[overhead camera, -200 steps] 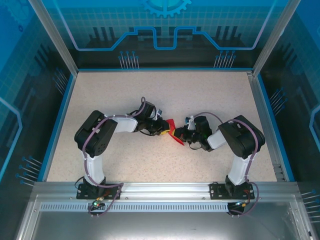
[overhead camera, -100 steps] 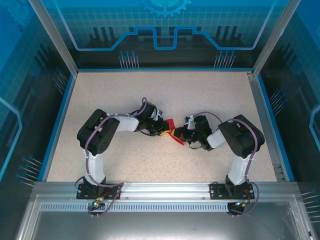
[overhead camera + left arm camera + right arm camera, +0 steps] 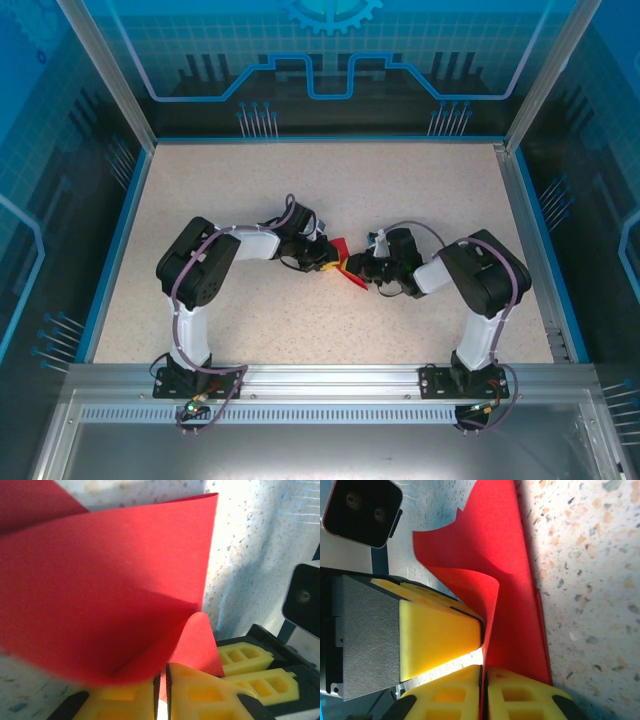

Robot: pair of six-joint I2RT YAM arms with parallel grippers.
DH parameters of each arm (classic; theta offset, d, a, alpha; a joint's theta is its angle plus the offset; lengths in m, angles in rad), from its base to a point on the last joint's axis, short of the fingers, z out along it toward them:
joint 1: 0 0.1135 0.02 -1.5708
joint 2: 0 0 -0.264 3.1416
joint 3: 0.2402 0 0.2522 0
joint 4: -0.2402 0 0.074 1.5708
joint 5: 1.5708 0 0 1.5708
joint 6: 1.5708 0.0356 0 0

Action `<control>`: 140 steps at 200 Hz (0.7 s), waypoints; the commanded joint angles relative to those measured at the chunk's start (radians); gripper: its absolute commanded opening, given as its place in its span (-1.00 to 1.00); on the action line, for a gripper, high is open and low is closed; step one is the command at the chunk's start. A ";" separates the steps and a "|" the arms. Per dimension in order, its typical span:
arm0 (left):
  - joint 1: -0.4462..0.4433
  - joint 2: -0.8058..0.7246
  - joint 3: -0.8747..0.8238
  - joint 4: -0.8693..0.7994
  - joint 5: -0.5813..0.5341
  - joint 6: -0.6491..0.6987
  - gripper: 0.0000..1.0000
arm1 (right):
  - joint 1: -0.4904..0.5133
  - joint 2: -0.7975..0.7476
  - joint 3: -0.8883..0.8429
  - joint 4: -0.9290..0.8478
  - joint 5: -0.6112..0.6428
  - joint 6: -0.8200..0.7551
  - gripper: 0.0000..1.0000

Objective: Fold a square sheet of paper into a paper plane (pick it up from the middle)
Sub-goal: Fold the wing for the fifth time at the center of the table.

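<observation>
The square sheet of paper [image 3: 343, 262] is bright red, folded and curled, and is held just above the table between my two grippers. My left gripper [image 3: 328, 256] meets it from the left. In the left wrist view the sheet [image 3: 100, 580] billows above the left gripper [image 3: 161, 692], which is shut on its lower edge. My right gripper [image 3: 360, 270] comes from the right. In the right wrist view the right gripper [image 3: 483, 692] is shut on a creased layer of the sheet [image 3: 512, 605]. I cannot tell whether the folds make a paper plane's shape.
The speckled table [image 3: 330, 190] is ringed by a blue rim [image 3: 110, 250] and glass walls. One left finger [image 3: 437, 635] lies close beside the right jaws. The right fingers [image 3: 250, 667] show next to the left jaws.
The left arm's elbow has crept slightly to the right, with the two grippers still about as far apart. The red sheet stays pinched between them in much the same place.
</observation>
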 commanded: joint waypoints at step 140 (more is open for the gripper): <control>-0.007 0.033 0.062 -0.134 -0.031 0.045 -0.71 | -0.043 -0.171 0.038 -0.554 -0.038 -0.213 -0.67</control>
